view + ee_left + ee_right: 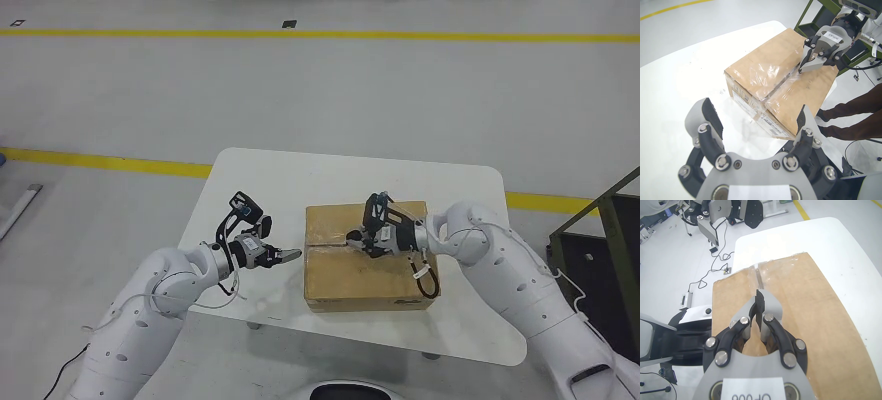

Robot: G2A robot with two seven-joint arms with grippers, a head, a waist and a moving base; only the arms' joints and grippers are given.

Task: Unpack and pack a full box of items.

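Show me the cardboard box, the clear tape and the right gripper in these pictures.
cardboard box [365, 285]: top view, bare flap of its top.
clear tape [762, 75]: left wrist view, wrinkled film beside the seam.
right gripper [758, 295]: right wrist view, between its closed fingertips.

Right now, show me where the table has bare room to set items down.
Bare: the table strip beyond the box and the far left corner. Crowded: beside the box under the open left pincer, and the box top, under the shut right pincer.

One box [365, 275], one table [300, 175], left gripper [288, 256] and right gripper [353, 240].
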